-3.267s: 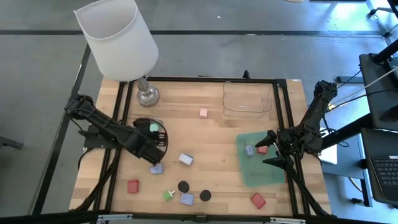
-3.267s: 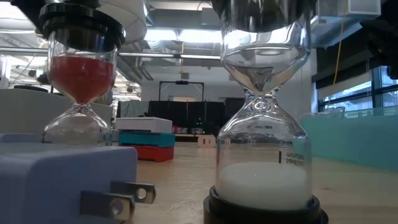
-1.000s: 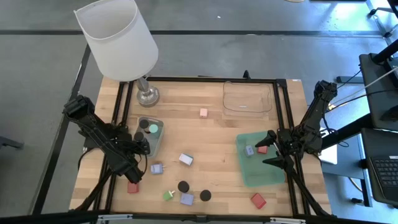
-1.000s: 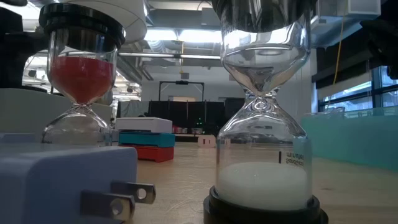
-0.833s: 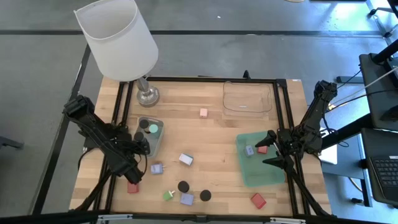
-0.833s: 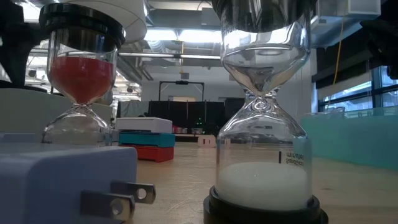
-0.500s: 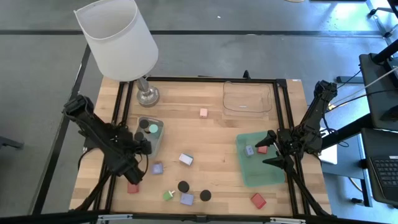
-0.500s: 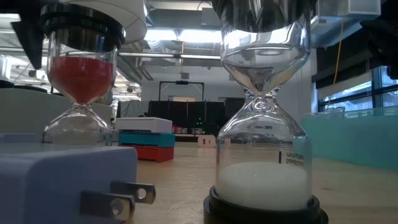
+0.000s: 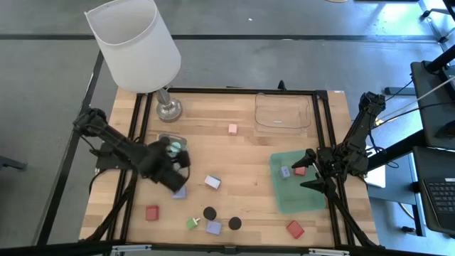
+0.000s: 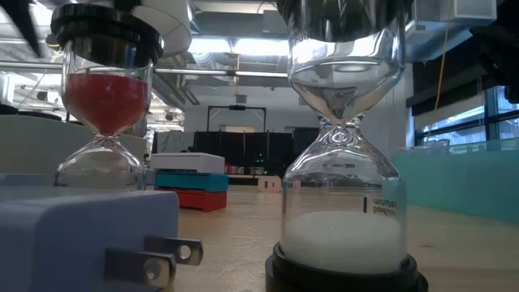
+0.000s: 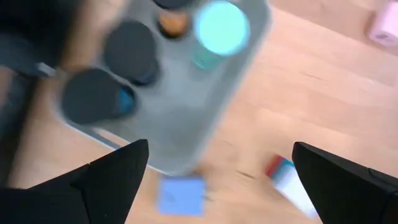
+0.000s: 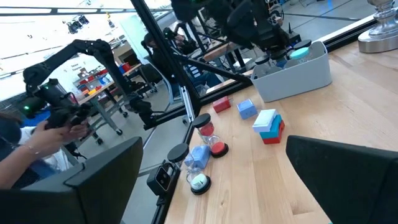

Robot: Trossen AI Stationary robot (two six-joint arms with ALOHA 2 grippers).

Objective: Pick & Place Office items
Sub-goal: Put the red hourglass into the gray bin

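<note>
The office items lie scattered on the wooden table: a lilac block [image 9: 179, 192], a red block [image 9: 152, 212], a white-and-blue block [image 9: 212, 182], two black caps [image 9: 210, 212], a green bit [image 9: 192, 223] and a pink block [image 9: 232, 129]. A small grey tray [image 11: 186, 118] holds black caps [image 11: 130, 50] and a teal bit [image 11: 221, 28]. My left gripper [image 9: 173, 176] hovers open over this tray's near end, with nothing between its fingers. My right gripper [image 9: 309, 173] waits open over the green tray [image 9: 298, 195], where a lilac block [image 9: 285, 172] and a red block [image 9: 300, 171] lie.
A white-shaded lamp [image 9: 135, 43] stands at the far left and a clear tray [image 9: 283, 110] at the far right. Another lilac block [image 9: 213, 227] and red block [image 9: 295, 229] lie near the front edge. Two hourglasses [image 10: 340, 162] stand close before the low camera.
My left gripper has gone from beside the red block at the front left toward the far edge and the right, and now stands over the grey tray's near end. The red block shows fully again. The items have stayed where they were.
</note>
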